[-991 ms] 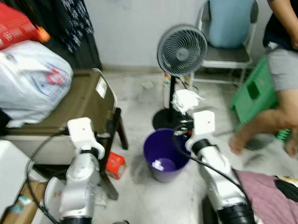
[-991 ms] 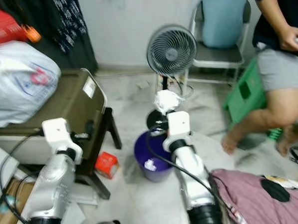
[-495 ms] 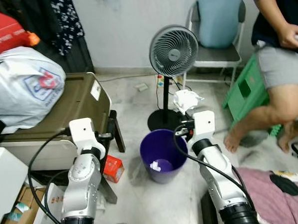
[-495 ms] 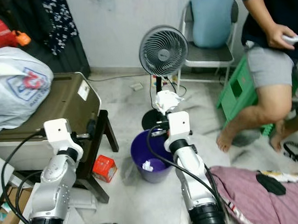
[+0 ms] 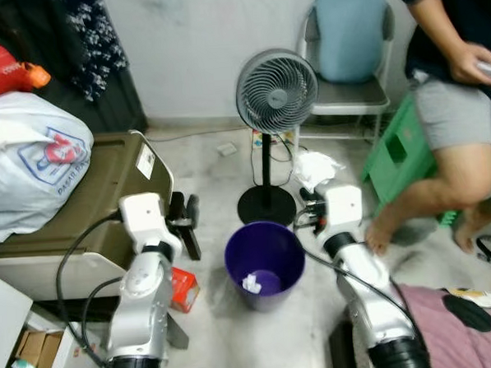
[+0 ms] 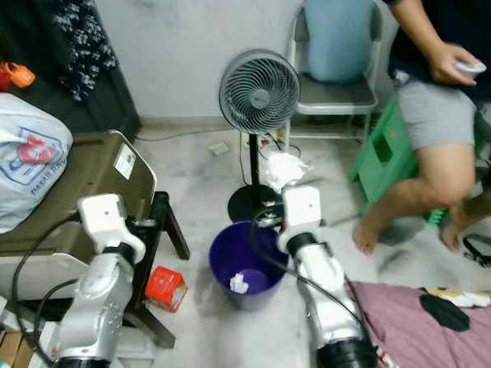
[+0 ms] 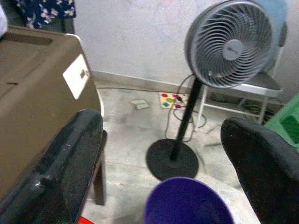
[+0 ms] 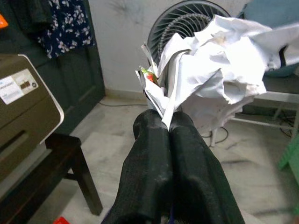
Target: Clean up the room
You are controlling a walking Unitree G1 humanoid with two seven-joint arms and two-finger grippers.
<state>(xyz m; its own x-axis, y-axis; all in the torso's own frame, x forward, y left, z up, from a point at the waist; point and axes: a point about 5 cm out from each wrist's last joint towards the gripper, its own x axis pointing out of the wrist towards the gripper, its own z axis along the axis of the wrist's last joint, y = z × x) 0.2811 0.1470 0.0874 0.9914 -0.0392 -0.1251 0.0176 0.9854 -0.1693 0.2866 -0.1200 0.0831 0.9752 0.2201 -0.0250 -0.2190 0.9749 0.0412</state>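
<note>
A purple bin stands on the floor between my arms, with a white scrap lying inside. My right gripper is shut on a crumpled white paper wad, held above the floor just beyond the bin's far right rim. In the right wrist view the two black fingers are pressed together, with the paper wad sticking out of their tips. My left gripper hangs open to the left of the bin, holding nothing. The left wrist view has the bin low between the spread fingers.
A standing fan is right behind the bin. A brown case on a dark stand carries a white bag at left. A red box lies beside the stand. A person sits at right near a green stool.
The whole view has shifted as the camera moved. The bin now sits a little further left of my right gripper. The paper wad stays gripped and the left gripper stays open.
</note>
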